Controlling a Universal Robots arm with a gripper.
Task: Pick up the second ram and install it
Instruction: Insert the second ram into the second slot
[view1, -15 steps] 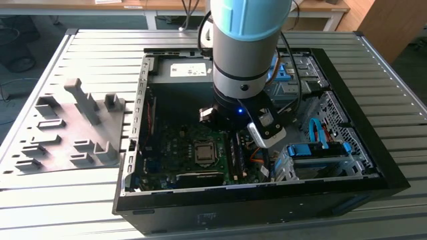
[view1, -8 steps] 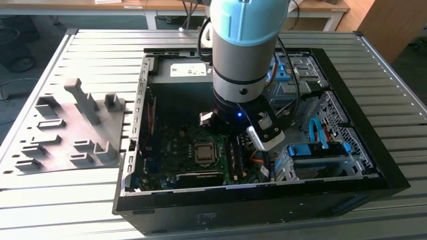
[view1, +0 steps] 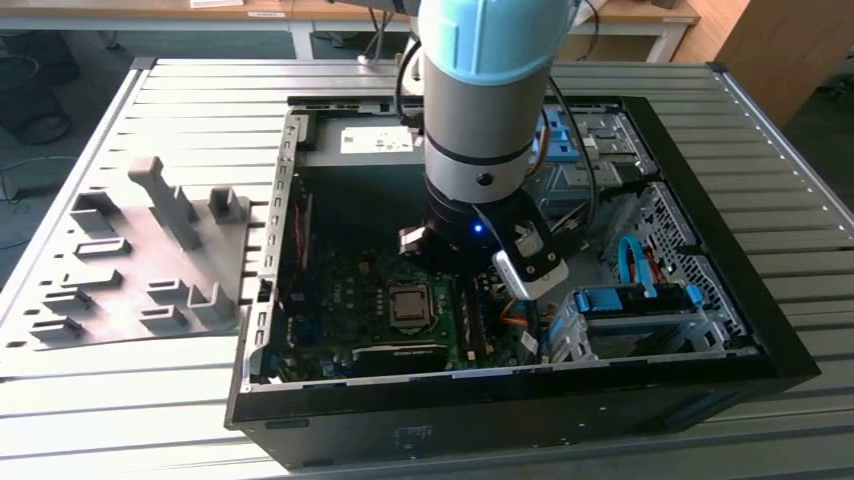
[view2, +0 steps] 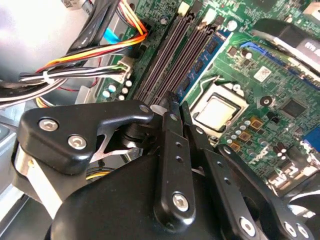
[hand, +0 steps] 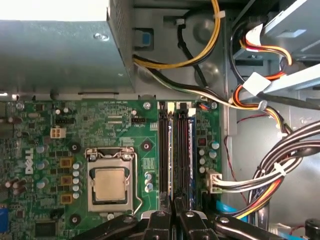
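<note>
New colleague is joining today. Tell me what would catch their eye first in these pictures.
The pale blue robot arm reaching down into the open computer case in the exterior view. Beneath the gripper, the black slot rails beside the bare silver processor. A grey moulded tray sits at the exterior view's left.

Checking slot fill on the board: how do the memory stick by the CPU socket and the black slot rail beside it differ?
In the second wrist view, the memory stick is a blue-green board with black chips, while the slot rail is plain dark plastic with no board visible in it. The stick sits on the CPU socket side and the rail on the cable side. Both are long, thin and parallel, just ahead of the gripper.
</note>
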